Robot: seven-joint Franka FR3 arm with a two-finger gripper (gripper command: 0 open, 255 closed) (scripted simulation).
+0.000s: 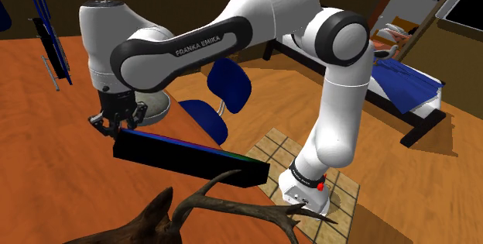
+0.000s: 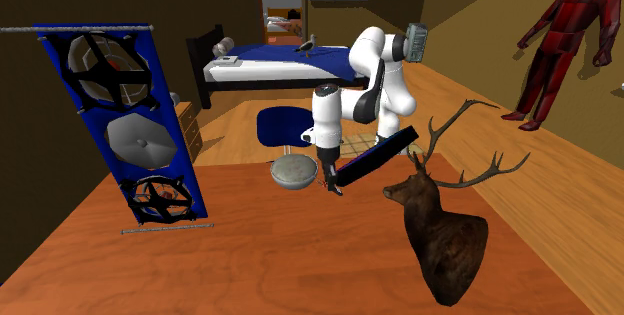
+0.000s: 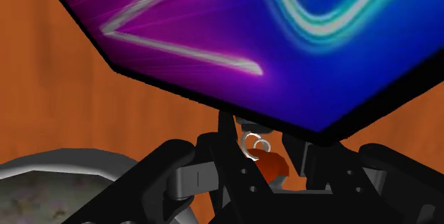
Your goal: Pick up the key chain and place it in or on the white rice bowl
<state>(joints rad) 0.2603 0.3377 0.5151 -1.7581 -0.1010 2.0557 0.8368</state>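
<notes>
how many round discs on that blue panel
3, stacked down the blue panel: top spoked disc, dark; grey middle disc; bottom spoked disc, dark. None looks hidden.

Pincer [image 3: 260,136] clasps key chain [image 3: 270,164]: silver rings, orange tag. Ahead of pincer: black-edged panel [image 3: 284,38] glowing purple-blue, above orange table [image 3: 64,102]. Beside pincer: grey bowl [image 3: 71,161].

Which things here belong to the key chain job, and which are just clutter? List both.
Job: key chain, grey bowl, hand.
Lying about: black screen panel, deer head, blue banner, blue chair, bed, red figure.
</notes>
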